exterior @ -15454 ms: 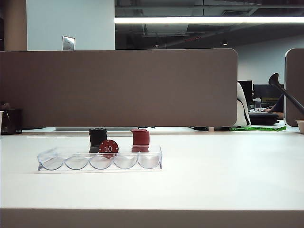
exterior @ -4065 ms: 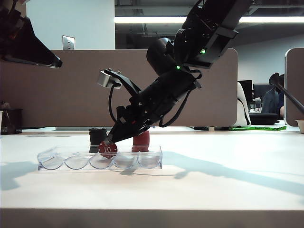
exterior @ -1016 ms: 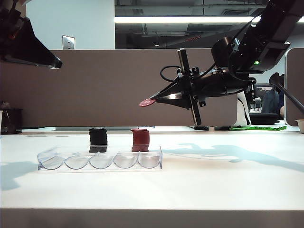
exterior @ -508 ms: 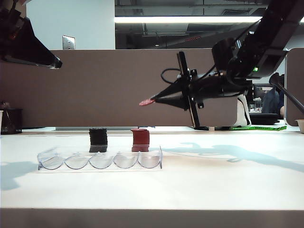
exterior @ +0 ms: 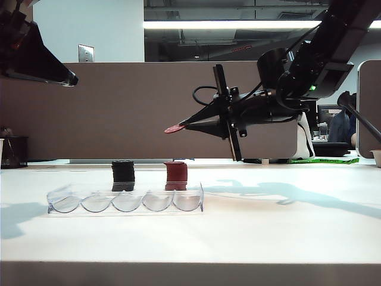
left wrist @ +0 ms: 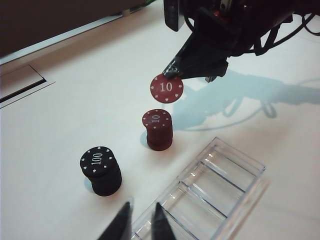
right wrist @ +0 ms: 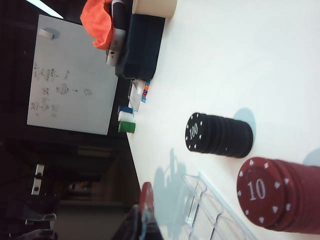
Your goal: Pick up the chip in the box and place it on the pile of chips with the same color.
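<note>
Exterior view, right tool: the right tool [exterior: 181, 126] reaches in level from the right, clenched on the chip [exterior: 174, 128], which it holds by one edge, face nearly flat, high above the surface [exterior: 268, 232].
Exterior view, relation: the pile of chips with the same color [exterior: 175, 176] stands almost straight below the chip, behind the box [exterior: 125, 200]; the black stack [exterior: 122, 175] is further left. The coming move looks mostly downward.
Exterior view, left tool: only a dark part of its arm shows at the upper left, well apart from the piles.
Left wrist view: the chip [left wrist: 166, 89] hangs just beyond the red pile [left wrist: 157, 129] and above it, its "10" facing up. The left tool [left wrist: 141, 225] is nearly shut and empty, near the box [left wrist: 220, 185].
Right wrist view: the chip [right wrist: 146, 198] shows edge-on at the right tool [right wrist: 142, 220]; the red pile [right wrist: 280, 192] lies off to one side, so a small sideways correction seems needed.
Nearer arm: the right.
</note>
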